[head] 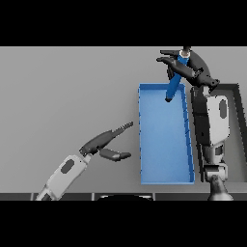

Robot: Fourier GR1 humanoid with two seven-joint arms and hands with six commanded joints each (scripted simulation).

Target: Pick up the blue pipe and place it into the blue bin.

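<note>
The right robot hand (pixel 189 67) has its fingers curled round the upper part of the blue pipe (pixel 174 83), so the pick-up looks done: the pipe is off the tabletop (pixel 67 96) and hangs tilted, its upper end in the grasp and its lower end pointing down and to the left, over the far end of the blue bin (pixel 166 173). What seems left is to lower or let go of it so it comes to rest inside the bin; whether the lower tip already touches the bin floor cannot be told. The right arm reaches up along the bin's right side, forearm nearly straight away from the body, the wrist bent to bring the hand over the bin's far right corner. A dark bin (pixel 238 120) lies beneath that arm. The left robot hand (pixel 107 144) hovers idle with relaxed, spread fingers left of the blue bin, holding nothing.
</note>
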